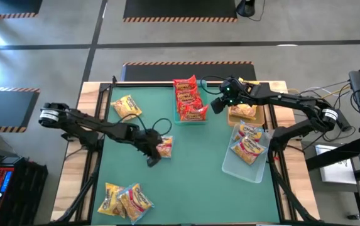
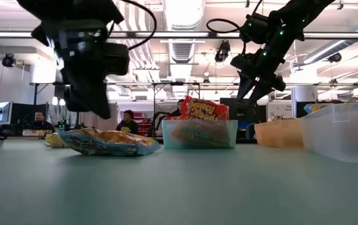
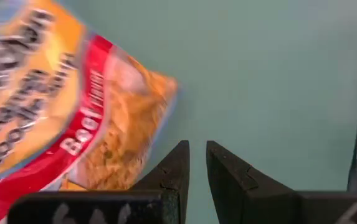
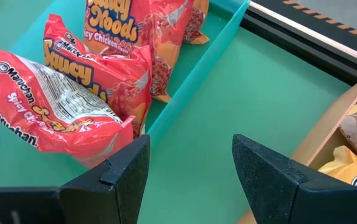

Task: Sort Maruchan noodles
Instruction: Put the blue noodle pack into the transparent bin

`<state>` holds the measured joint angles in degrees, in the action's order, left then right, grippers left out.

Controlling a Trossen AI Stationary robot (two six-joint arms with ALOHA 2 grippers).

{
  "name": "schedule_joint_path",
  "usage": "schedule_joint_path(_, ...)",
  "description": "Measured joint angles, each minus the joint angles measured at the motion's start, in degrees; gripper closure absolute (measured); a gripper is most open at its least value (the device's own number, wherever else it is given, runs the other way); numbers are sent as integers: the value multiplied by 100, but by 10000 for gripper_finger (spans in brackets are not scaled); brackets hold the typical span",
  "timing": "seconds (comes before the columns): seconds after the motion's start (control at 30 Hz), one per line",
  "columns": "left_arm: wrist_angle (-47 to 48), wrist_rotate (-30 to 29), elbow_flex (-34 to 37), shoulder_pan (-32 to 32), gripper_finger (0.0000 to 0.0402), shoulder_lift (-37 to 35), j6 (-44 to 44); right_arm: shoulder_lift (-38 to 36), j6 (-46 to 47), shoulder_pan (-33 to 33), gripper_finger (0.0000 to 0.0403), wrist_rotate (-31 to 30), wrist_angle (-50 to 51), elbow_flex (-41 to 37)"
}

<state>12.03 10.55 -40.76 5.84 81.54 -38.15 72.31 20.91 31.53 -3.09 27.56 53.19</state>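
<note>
A yellow-white Maruchan packet point(image 1: 164, 146) point(image 3: 60, 106) with a red band lies flat on the green table near its middle. My left gripper point(image 1: 153, 157) point(image 3: 198, 155) is shut, slanting down in the air beside the packet's near-left edge point(image 2: 107, 140). My right gripper point(image 1: 217, 105) point(image 4: 190, 155) hangs open in the air above the gap between the teal tray point(image 1: 190, 120) and the tan tray point(image 1: 233, 117), holding nothing. Red packets point(image 1: 189, 97) point(image 4: 60, 106) lie piled in the teal tray. My left gripper's shut fingers point(image 3: 172, 171) hang in the air, clear of the packet's corner point(image 3: 147, 143), coming down at a slant from the table's left.
A clear tray point(image 1: 235, 168) at the right holds yellow-white packets point(image 1: 249, 141). The tan tray holds yellow-orange packets point(image 1: 245, 112). One loose packet point(image 1: 127, 107) lies at the far left, and two more point(image 1: 126, 201) lie near the front left edge.
</note>
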Motion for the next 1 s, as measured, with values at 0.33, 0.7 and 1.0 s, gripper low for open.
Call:
schedule_joint_path(0.33, 526, -2177, -118, 747, 364, 120, -4494, 0, -141, 0, 187, 2, 4, 0)
schedule_joint_path(0.7, 692, -2733, -167, 872, 364, 1190, -5679, 0, -295, 0, 187, 2, -1, 0)
schedule_joint_path(1.0, 899, -2734, -417, 884, 364, 1657, -5471, 0, -212, -116, 187, 1052, -600, 0)
